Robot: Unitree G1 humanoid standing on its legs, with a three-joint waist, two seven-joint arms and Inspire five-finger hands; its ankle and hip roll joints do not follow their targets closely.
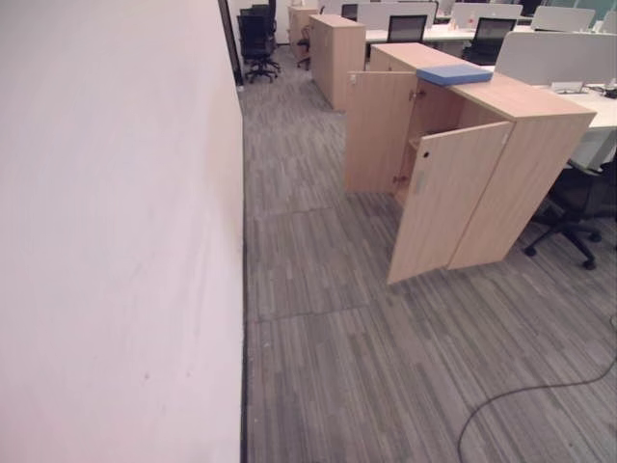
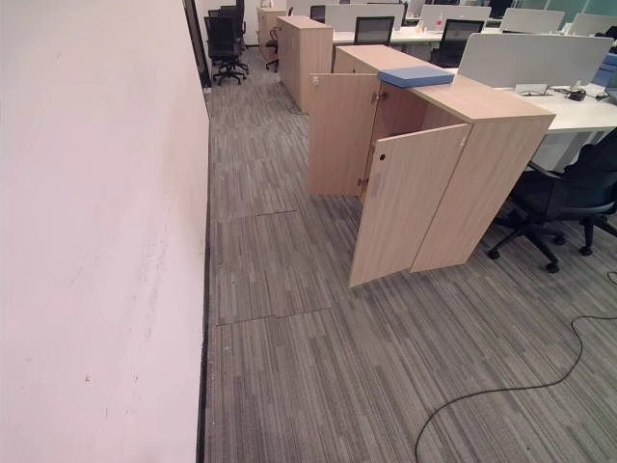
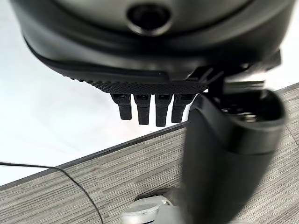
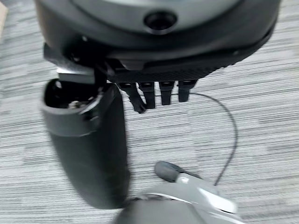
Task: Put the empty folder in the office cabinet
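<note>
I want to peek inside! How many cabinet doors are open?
2, both on the nearest light wooden cabinet: one door on its far side, one nearer. Farther cabinets may hide more.

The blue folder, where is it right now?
The folder lies flat on top of the open cabinet, right of centre in the eye views, near its far end.

left hand [image 3: 154, 56] empty, right hand [image 4: 159, 42] empty, fingers [image 3: 149, 109] relaxed

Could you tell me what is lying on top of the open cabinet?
A blue folder lies flat on the cabinet top near its far end. The doors hide most of the inside.
</note>
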